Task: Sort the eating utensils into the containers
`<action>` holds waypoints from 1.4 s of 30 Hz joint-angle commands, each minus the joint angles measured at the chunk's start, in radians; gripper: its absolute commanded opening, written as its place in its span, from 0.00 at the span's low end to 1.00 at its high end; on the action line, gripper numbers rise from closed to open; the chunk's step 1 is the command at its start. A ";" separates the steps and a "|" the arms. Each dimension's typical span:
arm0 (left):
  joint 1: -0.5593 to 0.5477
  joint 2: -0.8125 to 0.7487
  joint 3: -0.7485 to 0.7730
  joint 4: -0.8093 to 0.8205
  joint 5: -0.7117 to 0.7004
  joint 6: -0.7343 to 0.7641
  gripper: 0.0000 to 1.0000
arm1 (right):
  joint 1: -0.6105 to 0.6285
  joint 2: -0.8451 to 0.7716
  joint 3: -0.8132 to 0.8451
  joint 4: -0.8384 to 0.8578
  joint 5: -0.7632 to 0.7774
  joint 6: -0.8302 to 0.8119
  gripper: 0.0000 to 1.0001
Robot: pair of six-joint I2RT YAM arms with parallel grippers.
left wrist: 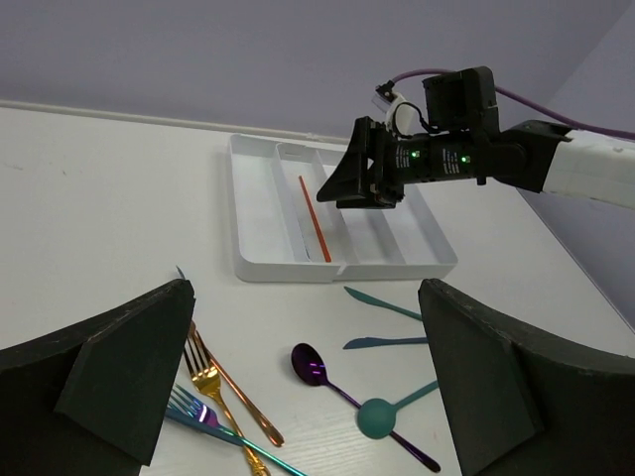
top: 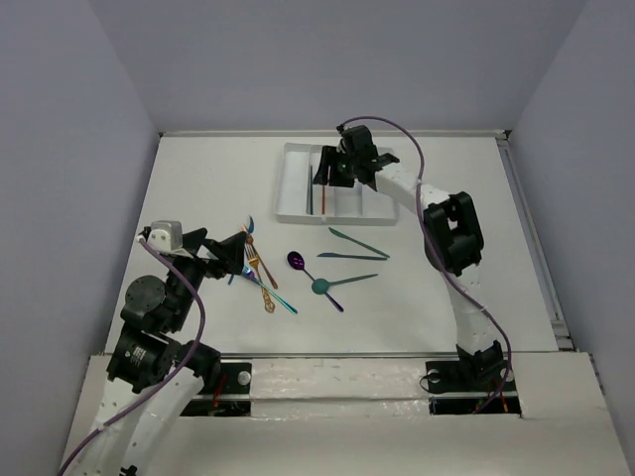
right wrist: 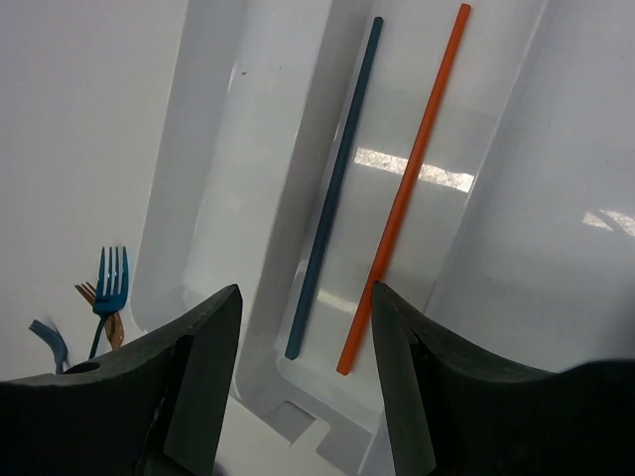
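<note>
**Left arm.** The left gripper [top: 238, 253] sits low over the counter [top: 198, 169], at the left of the utensil group. Its fingers [left wrist: 129, 367] are spread wide with nothing between them.

**Forks.** A fork cluster [top: 260, 276] lies on the counter just beside the left fingertips. Within it, a gold fork [left wrist: 205, 377] and a blue fork [left wrist: 193, 407] overlap.

**Spoons.** The purple spoon [top: 298, 261] lies right of the cluster. The bowl of the teal spoon [top: 321, 287] rests across the purple spoon's handle, and the teal handle points right.

**Tray.** The white tray [top: 291, 183] stands at the far side of the counter and has four long compartments. The dark stick [right wrist: 332, 188] and the orange stick [right wrist: 407, 183] lie side by side in the second compartment from the left, close but not touching. The other three compartments hold no utensils.

**Right arm.** The right gripper [top: 335, 177] hangs over the tray above the sticks. Its fingers [right wrist: 189, 377] are parted and grip nothing.

**Knives.** Two teal knives [top: 357, 241] [top: 352, 257] lie on the counter between the tray and the spoons. They converge at their right ends.
</note>
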 commanded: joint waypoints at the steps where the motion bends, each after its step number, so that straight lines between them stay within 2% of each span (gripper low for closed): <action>1: 0.017 -0.007 0.032 0.048 0.013 0.007 0.99 | 0.007 -0.124 0.005 0.021 0.007 -0.047 0.61; 4: 0.017 -0.016 0.031 0.050 0.017 0.006 0.99 | 0.007 -0.243 -0.127 0.073 -0.020 -0.075 0.60; 5: 0.017 -0.019 0.031 0.050 0.016 0.006 0.99 | 0.019 -0.318 -0.232 0.094 -0.036 -0.081 0.58; 8: 0.017 -0.027 0.031 0.045 0.010 0.008 0.99 | 0.045 -0.472 -0.449 0.147 -0.054 -0.135 0.48; 12: 0.026 -0.035 0.029 0.045 0.005 0.005 0.99 | 0.103 -0.601 -0.636 0.134 -0.063 -0.211 0.30; 13: 0.026 -0.038 0.028 0.047 0.005 0.005 0.99 | 0.124 -0.657 -0.723 0.125 -0.067 -0.228 0.17; 15: 0.026 -0.036 0.026 0.051 -0.004 0.005 0.99 | 0.134 -0.708 -0.797 0.108 -0.074 -0.248 0.14; 18: 0.046 -0.030 0.029 0.047 0.004 0.002 0.99 | 0.172 -0.787 -0.908 0.056 -0.064 -0.299 0.22; 19: 0.046 -0.035 0.028 0.045 0.005 0.003 0.99 | 0.172 -0.819 -0.952 0.055 -0.077 -0.304 0.35; 20: 0.046 -0.036 0.026 0.047 0.004 0.003 0.99 | 0.172 -0.833 -0.966 0.053 -0.085 -0.311 0.42; 22: 0.055 -0.038 0.026 0.047 -0.004 0.005 0.99 | 0.183 -0.854 -1.000 0.047 -0.097 -0.346 0.54; 24: 0.056 -0.035 0.026 0.050 -0.001 0.006 0.99 | 0.183 -0.847 -1.002 0.030 -0.090 -0.371 0.61; 33: 0.065 -0.022 0.023 0.053 0.033 0.011 0.99 | 0.292 -0.686 -0.918 -0.047 0.105 -0.456 0.65; 35: 0.065 -0.021 0.024 0.053 0.037 0.011 0.99 | 0.315 -0.663 -0.882 -0.062 0.131 -0.514 0.66; 42: 0.065 -0.036 0.023 0.056 0.051 0.008 0.99 | 0.333 -0.604 -0.852 -0.079 0.190 -0.551 0.67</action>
